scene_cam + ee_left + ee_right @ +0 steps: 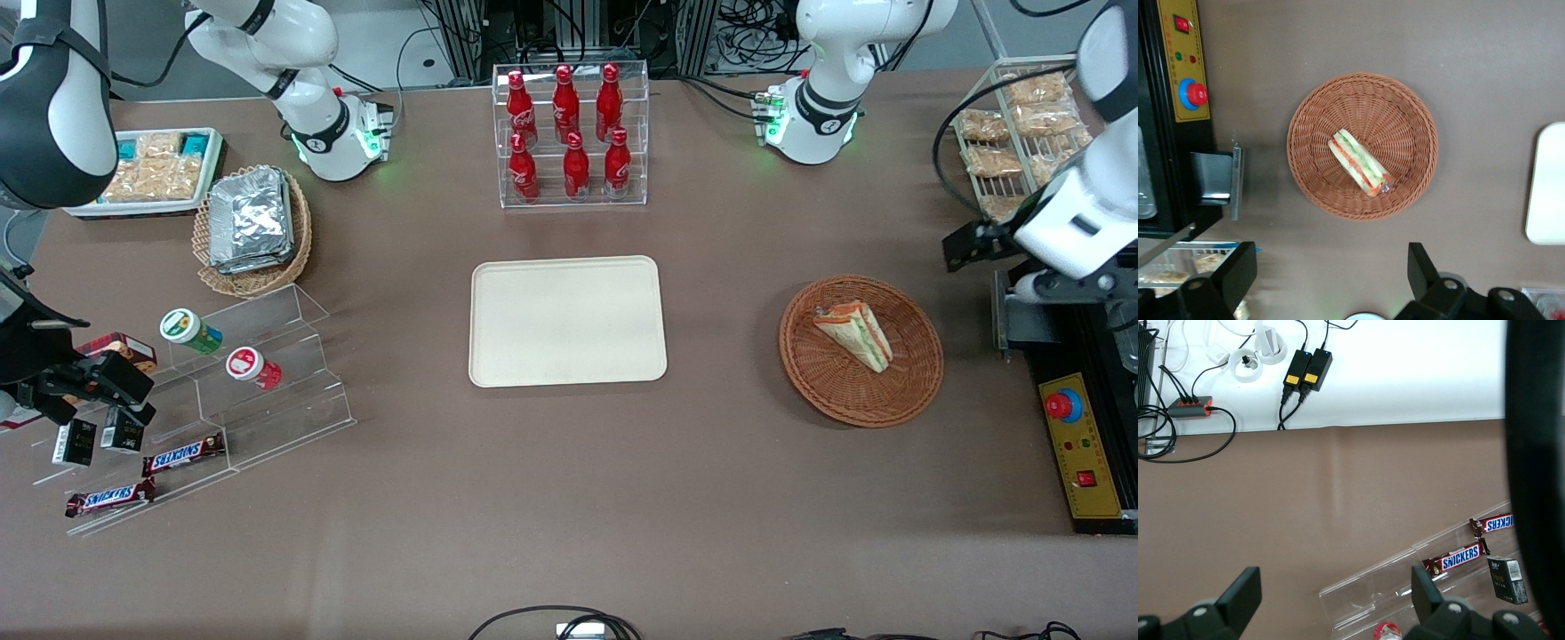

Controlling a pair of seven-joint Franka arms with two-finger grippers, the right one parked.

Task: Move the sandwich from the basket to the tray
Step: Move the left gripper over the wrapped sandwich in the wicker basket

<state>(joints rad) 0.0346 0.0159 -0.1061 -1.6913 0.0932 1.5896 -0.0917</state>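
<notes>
1. The tray [567, 321] serves as the landmark: it lies flat and bare at mid-table, long side toward the front camera, a broad low-rimmed target that needs only a level set-down.
2. The basket [907, 391] sits well apart from the tray, toward the working arm's end of the table and at about the same depth. Its shallow woven wall [1313, 120] keeps the load from sliding out, yet is low enough for fingers to come down over it.
3. The sandwich [855, 333] lies in the basket, not on the tray, so the transfer has not begun. It rests on its side near the middle of the weave [1360, 162], with its filling stripes showing, which likely offers two flat bread faces to pinch.
4. The gripper [1331, 283] hangs above the table just outside the basket rim, high enough that the wrist camera takes in the whole basket. Its fingers [1231, 277] are spread wide with nothing between them, probably a pose for lining up before descending.
5. Farther from the camera than the tray stands a clear rack of red bottles [569, 133], out of the likely carrying path.
</notes>
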